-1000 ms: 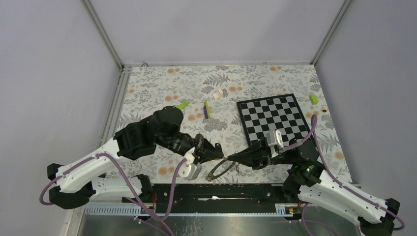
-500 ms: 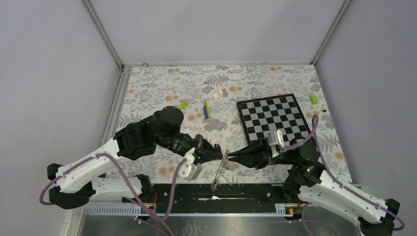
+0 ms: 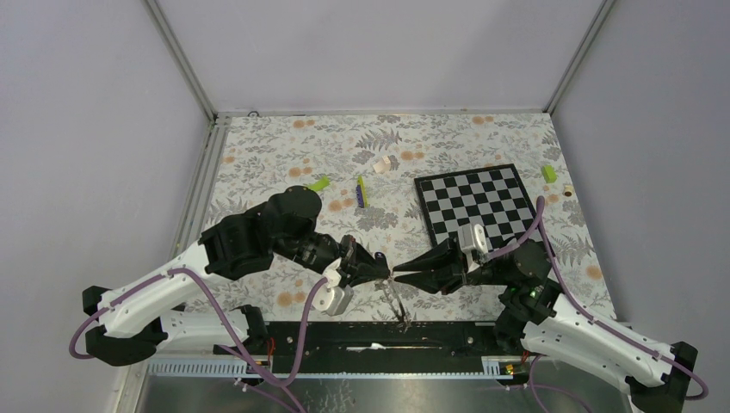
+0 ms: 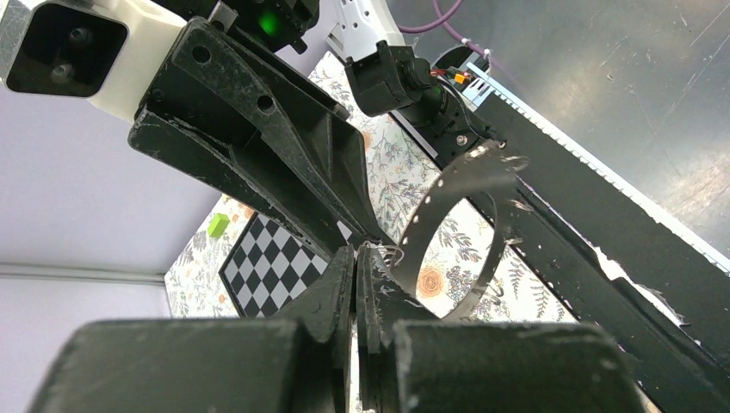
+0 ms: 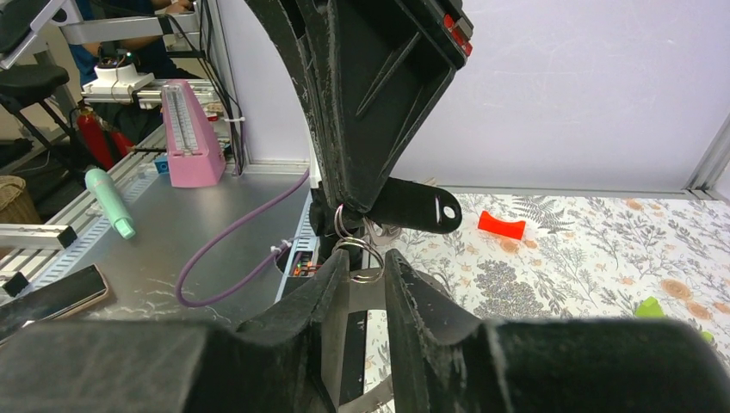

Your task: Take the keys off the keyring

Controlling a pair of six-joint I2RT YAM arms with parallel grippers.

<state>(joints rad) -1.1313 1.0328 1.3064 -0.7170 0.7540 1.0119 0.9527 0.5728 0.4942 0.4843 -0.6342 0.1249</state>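
Note:
The keyring (image 3: 399, 303), a wide grey metal hoop, hangs edge-on near the table's front edge, below the two meeting grippers. In the left wrist view the keyring (image 4: 430, 202) dangles just past my left gripper (image 4: 355, 256), whose jaws are pressed together. The right wrist view shows a black key tag (image 5: 413, 206) sticking out of those shut jaws, with small wire rings under it. My right gripper (image 5: 366, 262) faces it with its jaws a little apart and a small wire ring between the tips. From above, the left gripper (image 3: 385, 274) and right gripper (image 3: 398, 277) are tip to tip.
A checkered board (image 3: 478, 205) lies at the right rear. Lime-green blocks (image 3: 548, 173) (image 3: 320, 183), a thin stick (image 3: 362, 191) and a white piece (image 3: 383, 163) lie further back. A red plastic piece (image 5: 502, 225) rests on the floral cloth. The black base rail (image 3: 370, 331) runs just under the hoop.
The right gripper's jaws have parted. The hoop has swung from a slanted oval at the lower left to hanging edge-on below the tips. The left gripper stayed shut.

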